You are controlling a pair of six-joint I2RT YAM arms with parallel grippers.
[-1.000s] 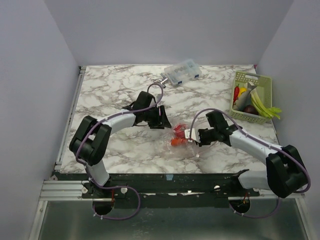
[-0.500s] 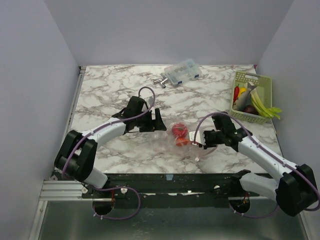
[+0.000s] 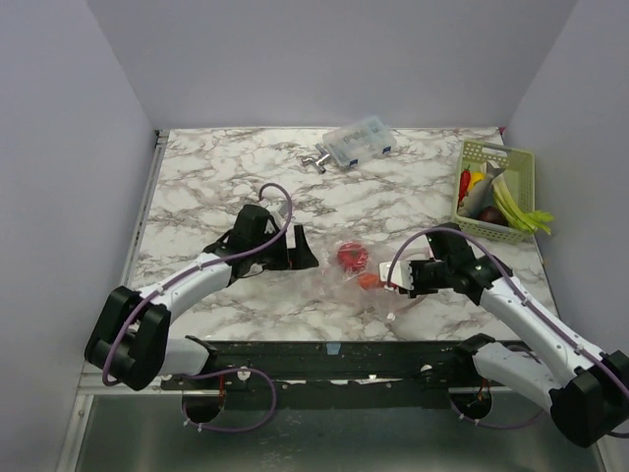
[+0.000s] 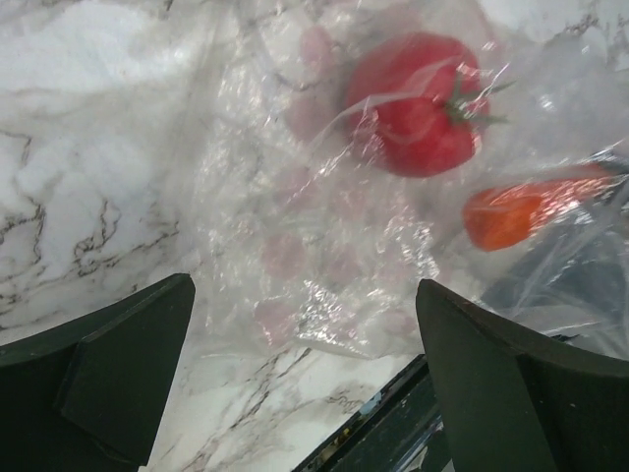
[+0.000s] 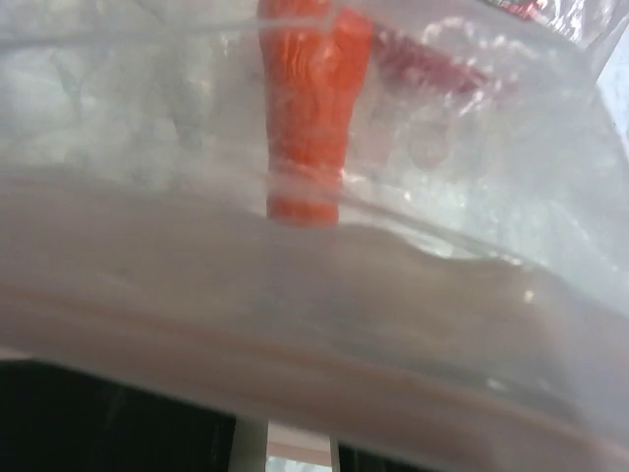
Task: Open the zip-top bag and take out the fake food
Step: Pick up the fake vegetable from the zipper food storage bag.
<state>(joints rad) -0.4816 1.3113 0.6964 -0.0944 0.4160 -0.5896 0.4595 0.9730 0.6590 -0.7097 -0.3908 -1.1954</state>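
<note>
Our left claw (image 3: 300,246) stood wide open, holding nothing, just beside the clear bag (image 4: 295,236). The bag lay on the table (image 3: 216,177) with a red tomato (image 4: 418,103) and an orange carrot (image 4: 516,211) inside. Our right claw (image 3: 395,276) met the bag's pink strip (image 5: 295,324); we could not tell its grip.

White marble-patterned surface (image 3: 206,177), grey veins. Plain pale lavender walls (image 3: 324,59) behind, left, right of surface. Aluminium rail (image 3: 123,372) along surface's near edge. Even, soft light.
</note>
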